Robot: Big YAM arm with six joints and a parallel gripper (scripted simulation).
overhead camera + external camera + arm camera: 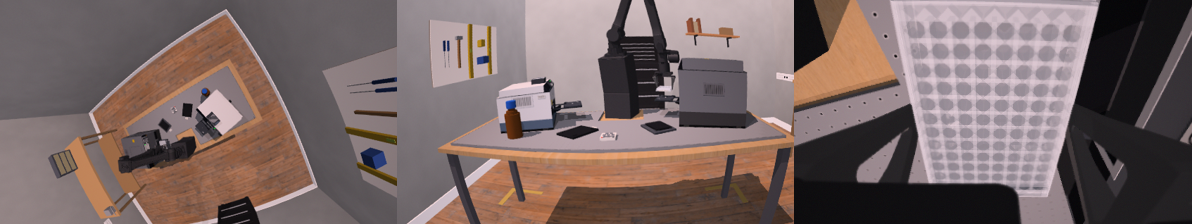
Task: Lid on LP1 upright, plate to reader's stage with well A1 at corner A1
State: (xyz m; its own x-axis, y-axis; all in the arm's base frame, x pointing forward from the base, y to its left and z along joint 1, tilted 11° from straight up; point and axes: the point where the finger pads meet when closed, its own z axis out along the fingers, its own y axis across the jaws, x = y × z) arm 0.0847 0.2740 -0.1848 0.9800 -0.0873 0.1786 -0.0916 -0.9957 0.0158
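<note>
My gripper point(163, 143) point(664, 87) point(991, 112) is shut on the white plate point(664, 89) point(983, 90), with one finger along each long side. The plate hangs roughly level, a little above the reader's dark stage point(667, 99). Its wells show from above; whether a clear lid covers them I cannot tell. The reader point(130, 147) point(711, 102) is the dark grey box beside it. The white dispenser point(223, 110) point(542, 109) has its stage point(202, 129) point(573, 104) out, with no plate seen on it. No lid can be made out on the bench. The A1 marks are not readable.
The capped brown bottle point(205, 91) point(513, 123) stands beside the dispenser. Two dark bench positions point(187, 110) point(164, 125) point(577, 132) point(658, 127) lie between the machines, names unreadable. A small white item point(174, 109) point(608, 136) lies near them. The arm's black base point(619, 88) stands behind.
</note>
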